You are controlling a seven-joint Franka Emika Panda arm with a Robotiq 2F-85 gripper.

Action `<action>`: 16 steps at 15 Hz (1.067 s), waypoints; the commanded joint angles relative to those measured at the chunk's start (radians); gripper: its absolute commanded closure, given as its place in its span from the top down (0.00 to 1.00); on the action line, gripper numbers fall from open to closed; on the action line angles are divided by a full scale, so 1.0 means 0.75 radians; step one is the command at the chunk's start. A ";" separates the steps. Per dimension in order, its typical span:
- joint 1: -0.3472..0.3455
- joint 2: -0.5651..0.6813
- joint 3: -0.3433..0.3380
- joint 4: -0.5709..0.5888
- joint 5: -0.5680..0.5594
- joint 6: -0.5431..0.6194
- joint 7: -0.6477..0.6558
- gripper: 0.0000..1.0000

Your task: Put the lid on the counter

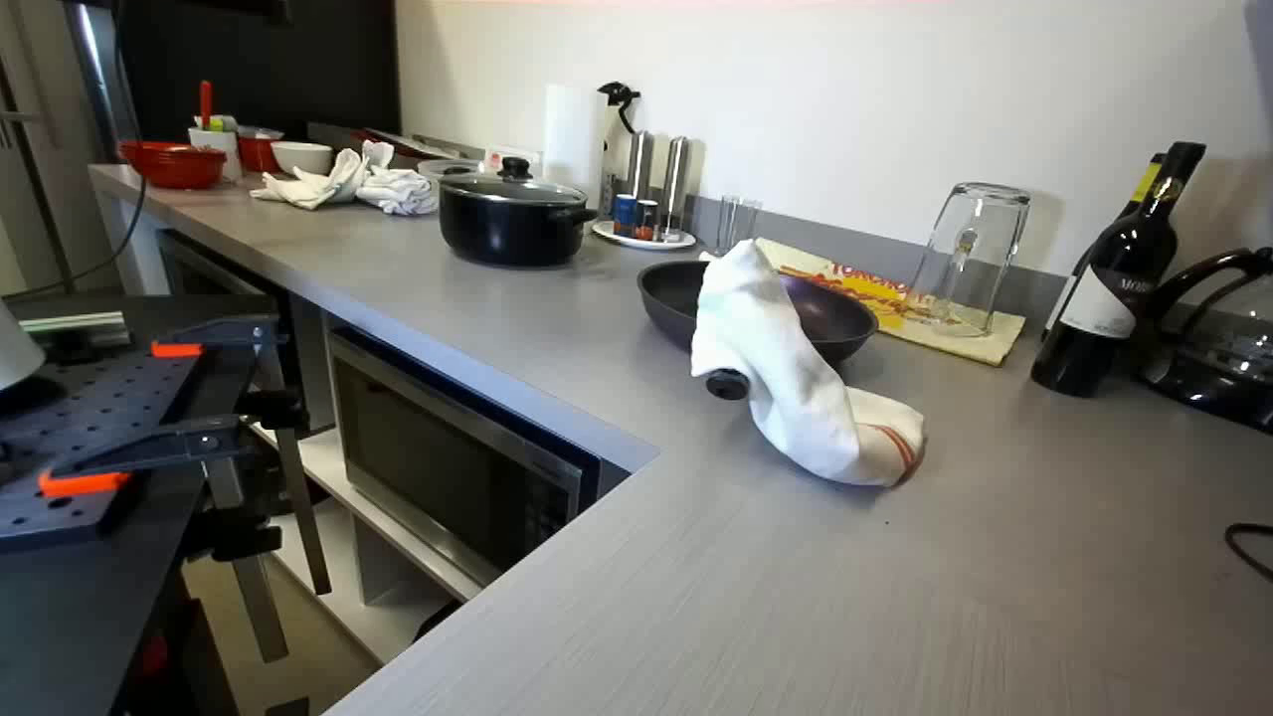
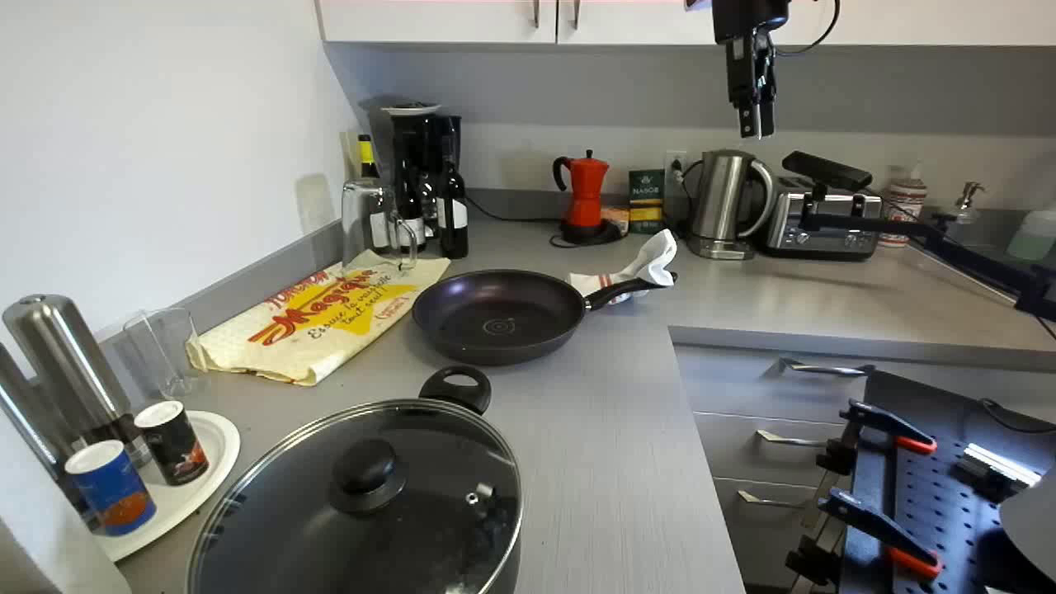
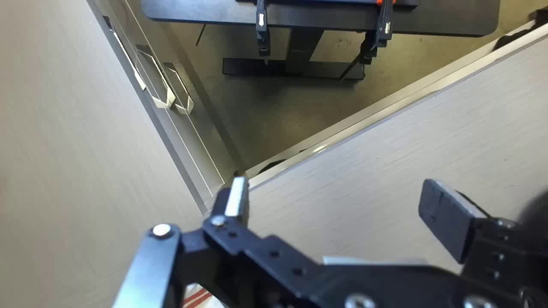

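Right now the lid (image 2: 359, 505) sits on the black pot (image 1: 509, 234), which stands on the grey counter (image 1: 816, 607), while the gripper (image 3: 340, 208) hangs above, spread wide in the wrist view. Past the pot, a yellowish folded cloth (image 2: 322, 322) says "Torchon Magique" in red, with "Essuie la vaisselle tout seul!" in smaller lettering; a dark green packet (image 2: 646, 198) seems to read "NABOB", and a wine bottle (image 1: 1109, 288) shows "MOR", the rest too blurred to make out.

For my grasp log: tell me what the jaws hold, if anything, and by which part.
Nothing is held: in the wrist view, the jaws stand apart, empty. The lid rests on the black pot.
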 commanded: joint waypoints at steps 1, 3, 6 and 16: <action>0.000 0.001 0.000 0.003 0.000 -0.002 0.000 1.00; 0.000 0.001 0.000 0.003 0.000 -0.002 0.000 1.00; 0.000 0.001 0.000 0.003 0.000 -0.002 0.000 1.00; 0.127 0.097 0.139 -0.059 -0.001 0.272 -0.019 1.00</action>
